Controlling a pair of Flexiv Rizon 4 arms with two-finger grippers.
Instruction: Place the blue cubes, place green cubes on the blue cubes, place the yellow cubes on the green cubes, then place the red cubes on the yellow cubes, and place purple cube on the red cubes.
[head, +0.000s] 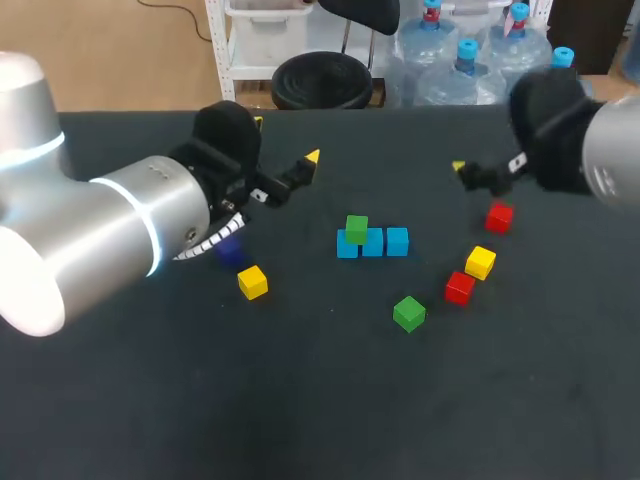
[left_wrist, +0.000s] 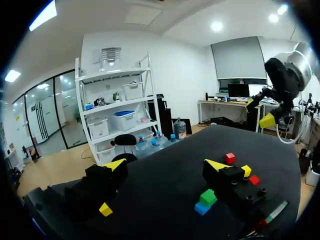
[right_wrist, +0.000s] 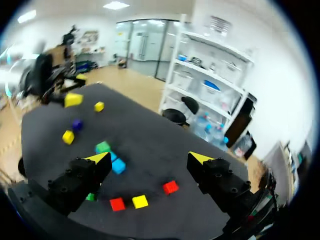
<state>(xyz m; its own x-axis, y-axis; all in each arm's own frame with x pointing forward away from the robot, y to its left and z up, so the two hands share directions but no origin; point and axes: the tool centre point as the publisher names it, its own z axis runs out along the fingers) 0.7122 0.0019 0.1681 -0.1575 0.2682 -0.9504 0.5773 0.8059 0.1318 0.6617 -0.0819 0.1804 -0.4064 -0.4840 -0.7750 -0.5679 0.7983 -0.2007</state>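
Observation:
Three blue cubes (head: 372, 242) lie in a row mid-table, and a green cube (head: 356, 228) sits across the left and middle ones. A second green cube (head: 408, 313) lies nearer the front. Two yellow cubes are at the left and another yellow cube (head: 480, 262) at the right, between two red cubes (head: 499, 217) (head: 459, 288). The purple cube (head: 230, 250) shows partly under my left arm. My left gripper (head: 285, 142) (left_wrist: 166, 165) hangs open and empty, left of and behind the row. My right gripper (head: 462, 168) (right_wrist: 149, 159) is open and empty above the far red cube.
The black table (head: 320, 400) has free room across its front. In the left wrist view one of the left yellow cubes (left_wrist: 105, 209) lies under one finger, and the green-on-blue stack (left_wrist: 207, 198) is beside the other.

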